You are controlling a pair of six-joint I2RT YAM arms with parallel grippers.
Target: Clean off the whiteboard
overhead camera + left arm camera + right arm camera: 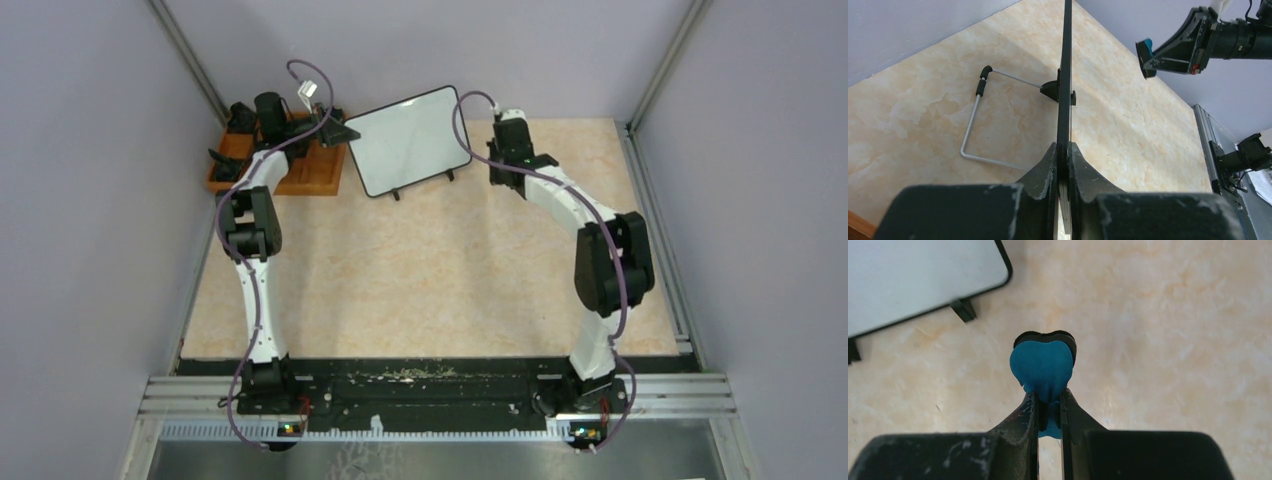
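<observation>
The whiteboard [410,138] stands tilted on its black feet at the back of the table, its white face blank. My left gripper [341,131] is shut on the board's left edge; the left wrist view shows the board edge-on [1065,75] between the jaws [1064,150], with its wire stand [976,107] behind it. My right gripper [507,152] is shut on a blue eraser [1042,365] with a black underside, held above the table just right of the board. A corner of the board shows in the right wrist view [923,275].
An orange compartment tray [300,170] with dark items sits at the back left, behind my left arm. Grey walls close in the table on the left, back and right. A metal rail [440,395] runs along the near edge.
</observation>
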